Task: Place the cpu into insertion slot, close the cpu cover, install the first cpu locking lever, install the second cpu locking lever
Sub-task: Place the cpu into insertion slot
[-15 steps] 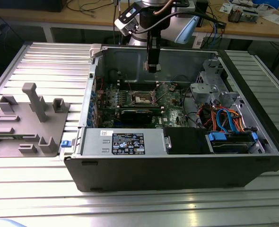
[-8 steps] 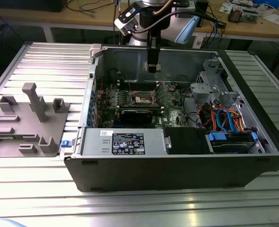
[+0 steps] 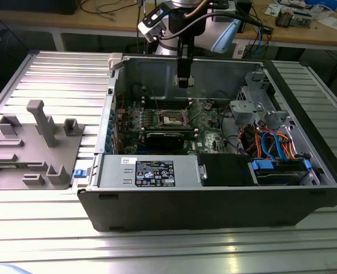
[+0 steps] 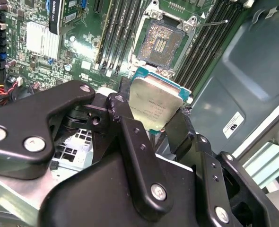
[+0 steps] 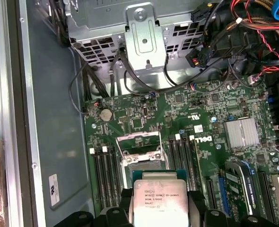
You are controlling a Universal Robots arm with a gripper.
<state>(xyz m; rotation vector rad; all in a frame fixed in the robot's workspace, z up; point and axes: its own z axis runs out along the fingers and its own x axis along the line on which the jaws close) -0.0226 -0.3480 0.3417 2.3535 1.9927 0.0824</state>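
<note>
While poised above insertion slot [image 4: 158,42] | fingers [image 4: 130,132] clamped on cpu [image 4: 153,106] edges

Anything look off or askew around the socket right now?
Nothing stands out. The chip sits gripped squarely in the end effector near the open socket, whose cover is flipped up.

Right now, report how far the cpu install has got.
Nothing is seated yet. In hand: the gripper is shut on the cpu, held above the motherboard, apart from the insertion slot, whose dark centre is bare. Left: seating the cpu, closing the cpu cover, which stands open, and both locking levers.
</note>
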